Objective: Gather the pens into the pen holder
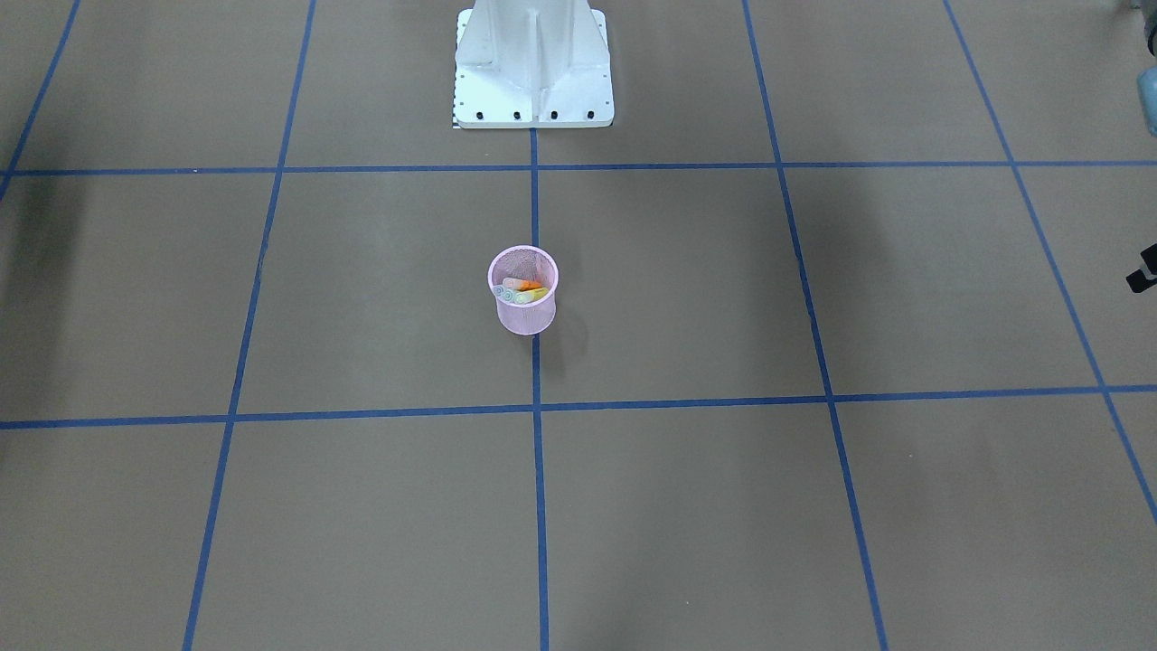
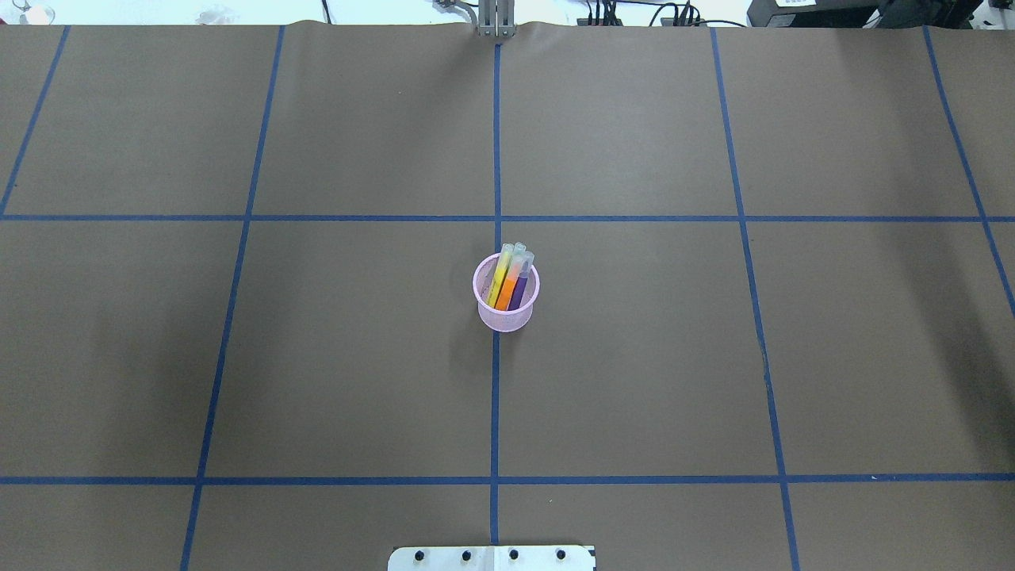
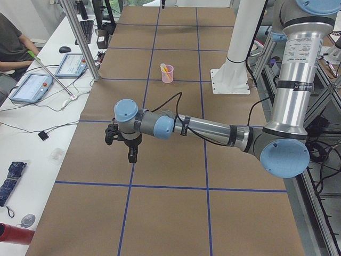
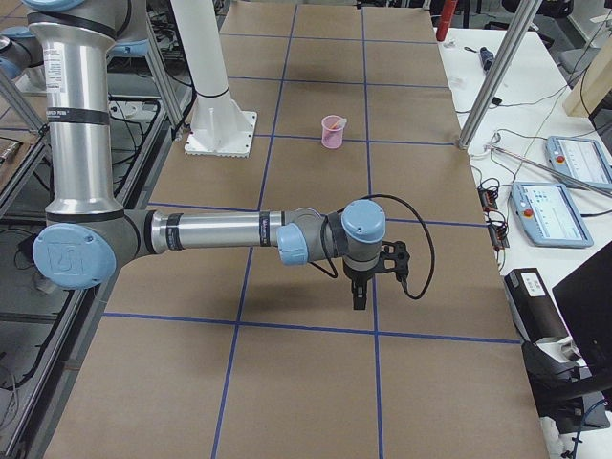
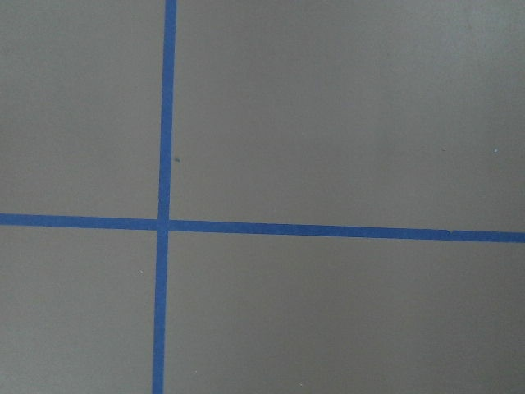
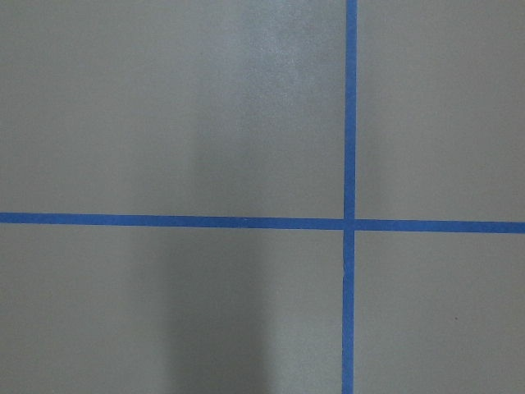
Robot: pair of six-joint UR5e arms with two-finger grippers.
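The pink mesh pen holder (image 2: 505,318) stands upright at the table's middle, on the centre tape line. Yellow, orange and purple pens (image 2: 507,287) stand in it, their pale caps leaning over the far rim. The holder also shows in the front view (image 1: 526,316) and both side views (image 3: 167,74) (image 4: 333,132). No pen lies on the table in view. My left gripper (image 3: 131,156) hangs over the table's left end, far from the holder. My right gripper (image 4: 359,296) hangs over the right end. I cannot tell whether either is open or shut. The wrist views show only paper and tape.
Brown paper with blue tape lines (image 2: 496,396) covers the table. The white robot base (image 1: 533,63) stands at the near edge. Operator desks with teach pendants (image 3: 33,85) (image 4: 559,206) and metal posts (image 3: 80,40) line the far edge. A person (image 3: 10,42) sits there.
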